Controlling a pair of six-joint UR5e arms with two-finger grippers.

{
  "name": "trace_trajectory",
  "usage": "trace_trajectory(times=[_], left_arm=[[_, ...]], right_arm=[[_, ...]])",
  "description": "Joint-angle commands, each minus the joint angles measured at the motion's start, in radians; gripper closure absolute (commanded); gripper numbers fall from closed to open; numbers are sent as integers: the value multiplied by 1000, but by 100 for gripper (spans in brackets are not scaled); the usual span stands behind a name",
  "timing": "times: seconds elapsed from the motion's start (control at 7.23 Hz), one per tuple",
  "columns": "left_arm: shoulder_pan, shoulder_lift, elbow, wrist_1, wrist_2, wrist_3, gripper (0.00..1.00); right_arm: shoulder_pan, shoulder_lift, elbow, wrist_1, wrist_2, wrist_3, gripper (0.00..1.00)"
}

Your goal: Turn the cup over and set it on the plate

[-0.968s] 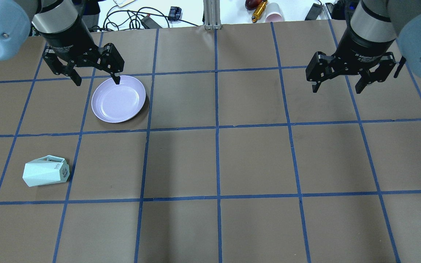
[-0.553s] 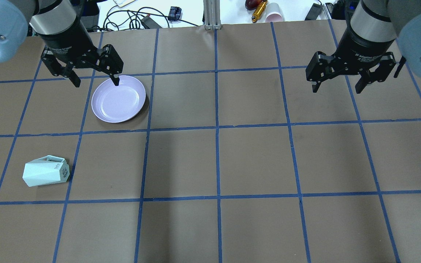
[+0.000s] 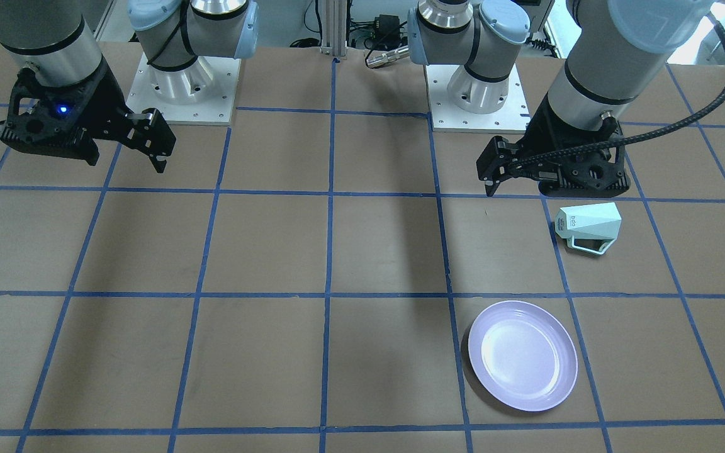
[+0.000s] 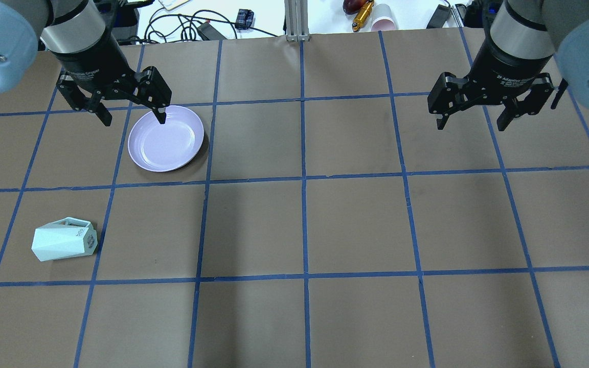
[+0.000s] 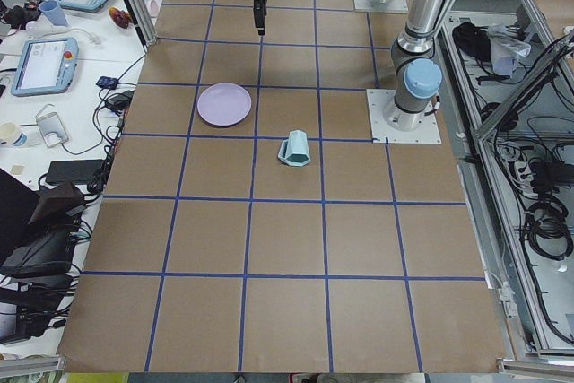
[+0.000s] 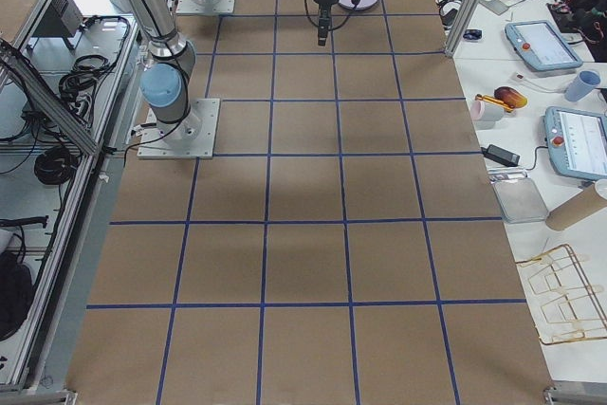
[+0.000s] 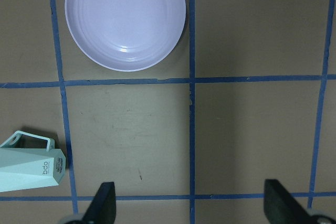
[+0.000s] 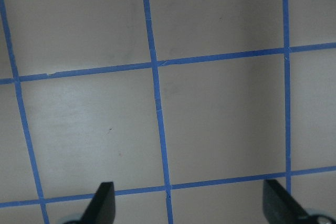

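The pale mint cup [image 4: 64, 239] lies on its side on the brown table, handle out sideways; it also shows in the front view [image 3: 589, 226] and at the left wrist view's lower left [image 7: 29, 163]. The lavender plate [image 4: 165, 139] sits empty farther out, one grid square from the cup, also seen in the front view [image 3: 522, 355] and the left wrist view [image 7: 125, 19]. My left gripper [image 4: 133, 120] is open and empty, high above the table between plate and cup. My right gripper [image 4: 471, 125] is open and empty over bare table at the far right.
The table is brown paper with a blue tape grid [image 4: 303, 176]. Cables, a pink cup [image 4: 384, 19] and tools lie beyond the far edge. The two arm bases [image 3: 183, 82] stand at the robot's side of the table.
My left gripper has shifted slightly toward the robot's side, still open. The cup, plate and right gripper have not moved.
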Motion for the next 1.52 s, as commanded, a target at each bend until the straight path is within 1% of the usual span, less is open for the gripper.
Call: trace_trajectory(times=[0.0,0.14,0.55,0.83,1.11,1.24,1.38], left_arm=[[8,-2,-2,-1,0,-1,0],[23,-4,-2,0,3,16,0],[184,-18,-2,-1,-14,56,0],[280,-34,0,-1,-11,215,0],[415,-39,-3,-13,-9,236,0],[475,-45,-3,-13,-9,296,0],[526,-51,-24,-13,-44,374,0]], right_arm=[[0,0,-1,0,-1,0,0],[0,0,-1,0,-1,0,0],[0,0,-1,0,-1,0,0],[0,0,0,0,-1,0,0],[0,-2,-1,0,-1,0,0],[0,0,0,0,-1,0,0],[0,-2,-1,0,-1,0,0]])
